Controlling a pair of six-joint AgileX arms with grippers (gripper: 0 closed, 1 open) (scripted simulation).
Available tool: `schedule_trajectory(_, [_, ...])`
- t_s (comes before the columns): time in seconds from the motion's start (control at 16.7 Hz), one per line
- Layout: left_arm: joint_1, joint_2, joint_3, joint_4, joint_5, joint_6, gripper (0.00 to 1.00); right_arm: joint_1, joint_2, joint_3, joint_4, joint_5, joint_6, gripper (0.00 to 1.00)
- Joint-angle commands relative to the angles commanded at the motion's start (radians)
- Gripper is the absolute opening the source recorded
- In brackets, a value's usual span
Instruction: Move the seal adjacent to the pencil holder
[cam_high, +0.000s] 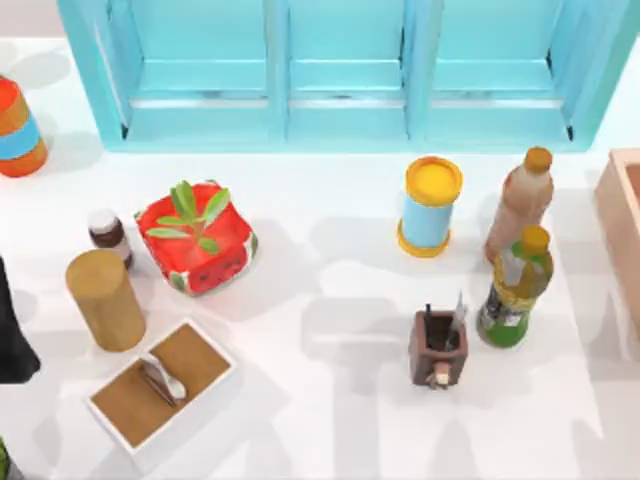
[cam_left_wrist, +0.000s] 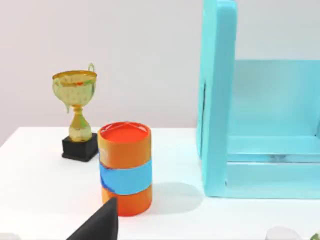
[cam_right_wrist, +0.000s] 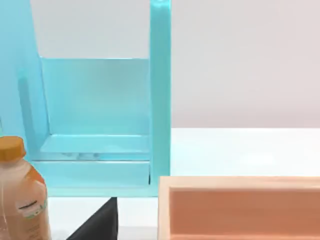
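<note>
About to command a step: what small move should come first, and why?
Probably swing the left arm off the table's left edge, since I cannot yet place the seal. The pencil holder has bare table at its left, a green bottle close at its right.

- Top view looks down on the table (cam_high: 330, 290); shelf (cam_high: 340, 70) at twelve o'clock.
- Both wrist views sit low, facing that shelf (cam_left_wrist: 220, 100) (cam_right_wrist: 160, 95).
</note>
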Motion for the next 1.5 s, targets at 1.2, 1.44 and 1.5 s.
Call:
schedule_trajectory(1.2, [0.166,1.398,1.185,-0.978,0.001,0.183,1.0,0.0,0.0,0.0,0.0,0.0,0.0,1.0])
schedule_trajectory(1.44, [0.201,1.686,1.448,-1.181,0.001,0.223,1.0,0.0,0.0,0.0,0.0,0.0,0.0,1.0])
schedule_trajectory(1.5, [0.208,1.744,1.5,-1.22,0.001,0.231,1.0,0.0,0.0,0.0,0.0,0.0,0.0,1.0])
